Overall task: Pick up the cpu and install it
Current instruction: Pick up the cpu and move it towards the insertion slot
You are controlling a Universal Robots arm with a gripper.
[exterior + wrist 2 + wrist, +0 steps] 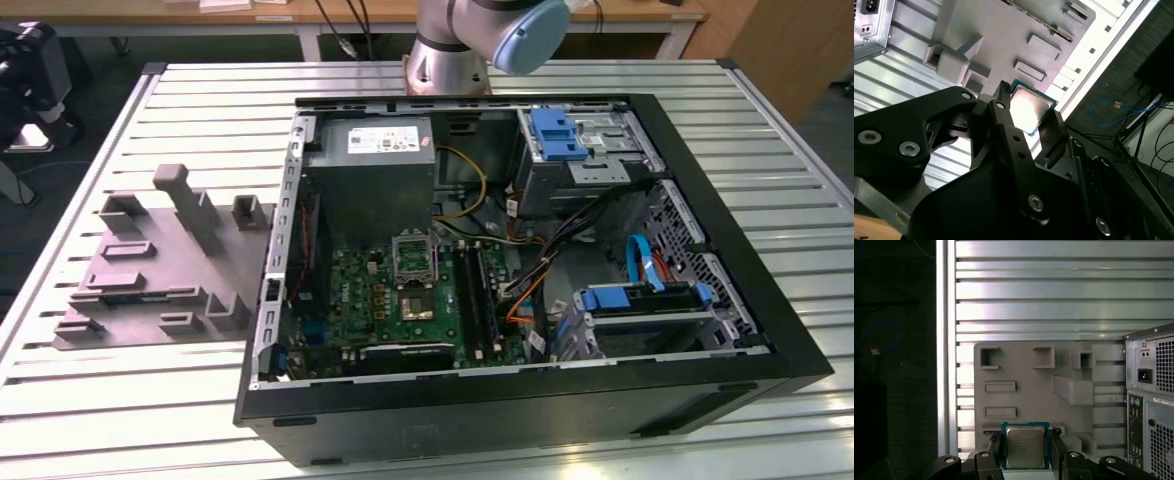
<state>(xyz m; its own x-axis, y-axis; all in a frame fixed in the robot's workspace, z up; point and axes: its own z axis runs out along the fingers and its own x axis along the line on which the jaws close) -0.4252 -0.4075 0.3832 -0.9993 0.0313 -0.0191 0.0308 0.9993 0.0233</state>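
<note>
Slatted aluminium surface (174,400), pale and ribbed, recorded in the exterior view.
- Computer case (534,400): black, boxy, laid on its side with the panel off.
- Motherboard (387,290): green, flat on the case floor, with a square metal-framed socket (415,252) near its middle.
- Power supply (387,160): grey sheet-metal box, set just beyond the motherboard.
- Drive brackets (558,135): blue plastic, on the exterior view's right, with bundled cables near them.
- Tray (134,280): matte grey plastic with raised blocks and an upright post, lying on the surface at the exterior view's left, just beside the case.
- Arm (481,35): grey and blue jointed column, based behind the case.

Second wrist view.
- Hand (1028,107): black, angular, bolted links. Its two fingers (1004,125) are closed against opposite edges of the cpu (1029,110).
- Cpu: small flat square with a smooth, reflective silvery lid and a green rim, held over the tray's (999,30) edge. It does not touch the tray.
- Surface (884,70): bright slats seen under the tray.
- Floor (1114,70): dark, beyond the surface, with a blue cable (1109,107) lying on it.

First wrist view.
- Hand (1025,450): narrowly set, with the fingers (996,445) clamped on two sides of the cpu (1025,447).
- Cpu: seen lid-on and level between the fingers, against the near edge of the tray (1029,390).
- Tray: rectangular recesses and raised blocks are shown.
- Surface (1054,290): horizontal ribs with a glossy sheen.
- Computer case (1151,390): the perforated metal rear, with its power inlet, stands beside the tray.
</note>
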